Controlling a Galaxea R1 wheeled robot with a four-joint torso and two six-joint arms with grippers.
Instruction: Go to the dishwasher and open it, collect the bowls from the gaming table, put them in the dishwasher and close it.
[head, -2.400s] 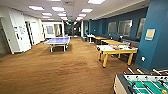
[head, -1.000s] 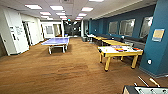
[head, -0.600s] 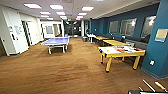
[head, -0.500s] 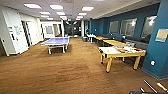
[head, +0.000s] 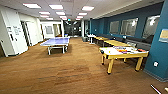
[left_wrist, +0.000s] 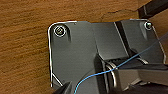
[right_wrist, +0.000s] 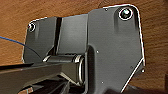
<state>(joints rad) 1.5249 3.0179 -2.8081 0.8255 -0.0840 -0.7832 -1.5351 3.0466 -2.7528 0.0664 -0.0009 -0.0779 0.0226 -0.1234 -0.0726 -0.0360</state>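
The dishwasher and the bowls are out of view. Of the gaming table, just a thin pale rod (head: 155, 89) pokes in at the head view's lower right corner. Both wrist views look down on brown wood-grain floor (left_wrist: 22, 50) past the robot's own dark plate. The fingers of either gripper cannot be made out.
A long room with wood-look flooring (head: 62, 72) stretches ahead. A blue table-tennis table (head: 56, 42) stands at mid left. A yellow-legged games table (head: 122, 53) sits at right beside the blue wall (head: 160, 55), with more tables behind it. White walls and doors line the left.
The whole head view has shifted as the robot moves. The table-football table, large at lower right 2.4 s ago, has slid almost out of the picture.
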